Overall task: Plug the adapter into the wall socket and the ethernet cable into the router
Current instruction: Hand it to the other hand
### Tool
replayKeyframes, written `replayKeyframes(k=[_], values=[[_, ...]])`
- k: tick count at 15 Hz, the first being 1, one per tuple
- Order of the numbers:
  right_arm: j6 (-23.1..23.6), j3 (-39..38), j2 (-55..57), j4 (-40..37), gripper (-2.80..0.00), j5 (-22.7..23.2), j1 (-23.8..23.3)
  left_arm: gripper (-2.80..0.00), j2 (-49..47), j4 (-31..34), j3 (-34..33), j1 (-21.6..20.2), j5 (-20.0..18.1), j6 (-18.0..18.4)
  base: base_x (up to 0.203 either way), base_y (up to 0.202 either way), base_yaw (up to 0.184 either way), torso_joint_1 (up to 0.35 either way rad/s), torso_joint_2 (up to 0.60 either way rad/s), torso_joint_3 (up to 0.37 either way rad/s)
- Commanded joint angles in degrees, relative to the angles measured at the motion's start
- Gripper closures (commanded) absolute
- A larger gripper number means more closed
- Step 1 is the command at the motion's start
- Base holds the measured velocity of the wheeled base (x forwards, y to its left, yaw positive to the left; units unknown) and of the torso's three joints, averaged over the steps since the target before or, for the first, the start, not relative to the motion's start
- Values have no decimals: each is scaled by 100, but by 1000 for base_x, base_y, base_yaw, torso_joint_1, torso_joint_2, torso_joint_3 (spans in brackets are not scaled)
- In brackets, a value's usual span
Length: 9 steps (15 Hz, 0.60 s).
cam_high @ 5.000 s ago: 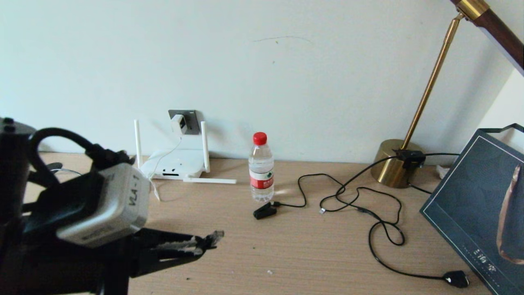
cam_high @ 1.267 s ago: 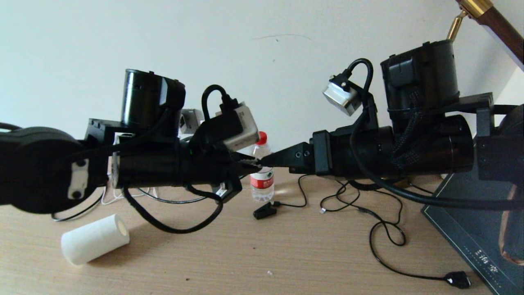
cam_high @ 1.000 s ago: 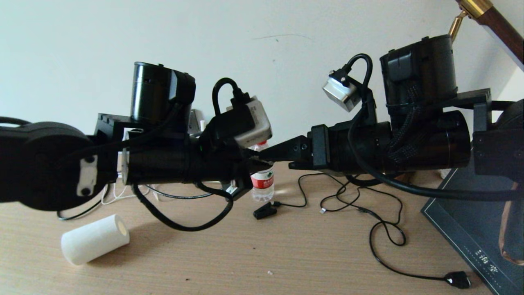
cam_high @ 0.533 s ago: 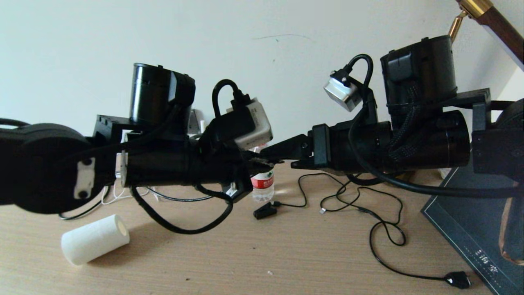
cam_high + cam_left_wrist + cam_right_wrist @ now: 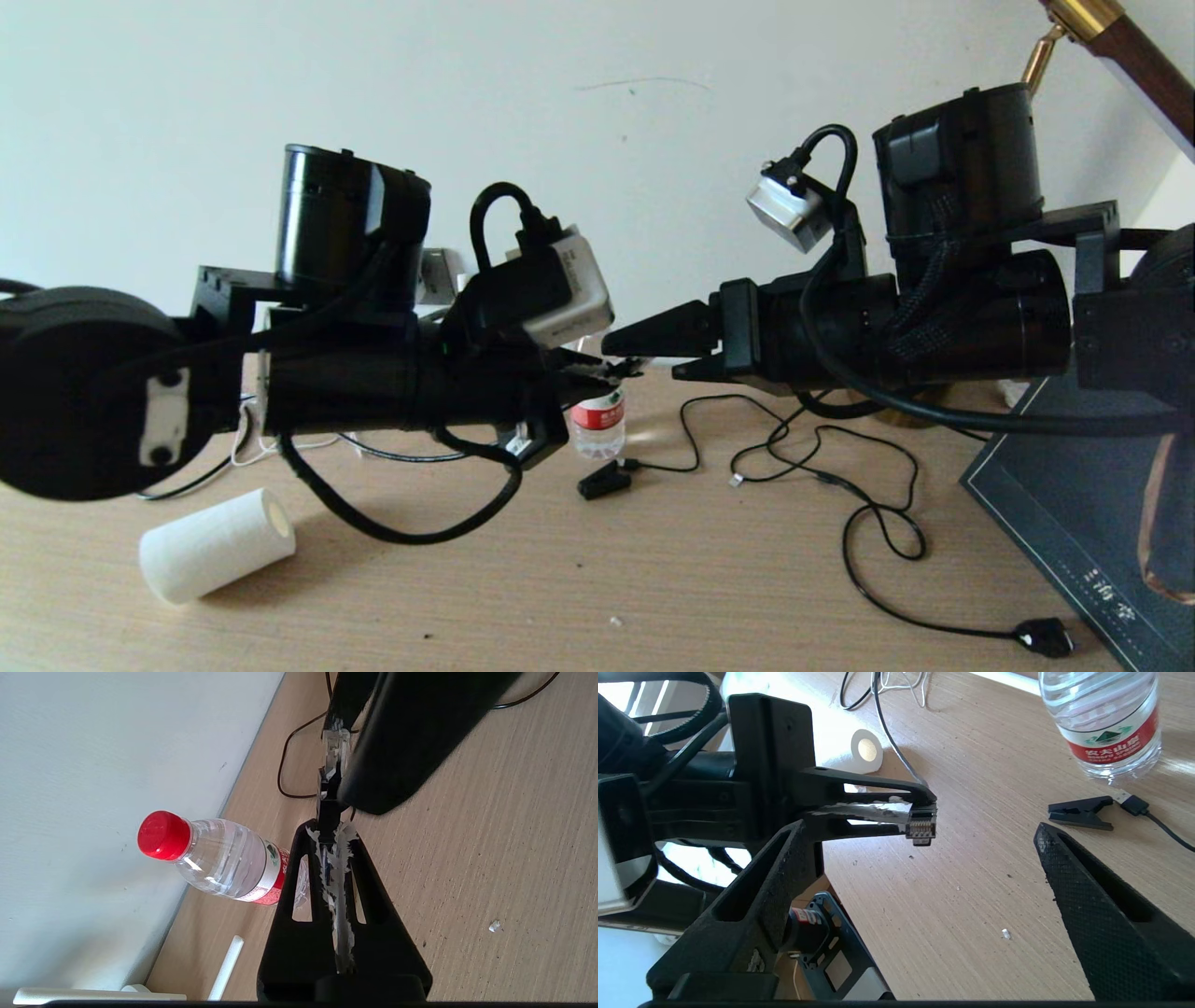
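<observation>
Your left gripper [image 5: 920, 812] has its jaws pinched tight on the ethernet cable [image 5: 921, 826], right at the little clear plug on its end. It holds the plug up in the air above the desk [image 5: 653, 579], just in front of the water bottle [image 5: 597, 422].

Your right gripper [image 5: 639, 350] is nose to nose with the left one. Its jaws are wide open and hold nothing. One jaw sits on each side of the plug, so it looks like you are about to pass the plug over, or get a better grip on it.

The adapter [image 5: 435, 273] peeks out behind the left arm, up on the wall to the left of the bottle. It looks plugged into the wall socket, but the arm hides most of it, so you cannot be sure.

The router is hidden behind the left arm. Two of its white antennas [image 5: 226, 967] show, one of them lying on the desk near the bottle. The cable is not in the router yet. That part is still left to do.
</observation>
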<state>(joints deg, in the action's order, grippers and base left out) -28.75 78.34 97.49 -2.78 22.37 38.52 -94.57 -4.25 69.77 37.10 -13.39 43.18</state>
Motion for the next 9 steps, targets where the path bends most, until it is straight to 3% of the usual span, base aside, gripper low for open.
replayKeyframes(k=[1, 6, 9], values=[[-17, -3, -2, -3, 0, 13, 6, 0, 9, -6, 11, 3, -6, 23, 0, 0, 0, 0, 0, 0], [-25, 4, 18, 42, 0, 31, 13, 0, -52, -15, 66, 11, -15, 23, 0, 0, 0, 0, 0, 0], [-82, -28, 165, 559, 0, 13, 15, 0, -87, -15, 72, 35, -24, 15, 0, 0, 0, 0, 0, 0]])
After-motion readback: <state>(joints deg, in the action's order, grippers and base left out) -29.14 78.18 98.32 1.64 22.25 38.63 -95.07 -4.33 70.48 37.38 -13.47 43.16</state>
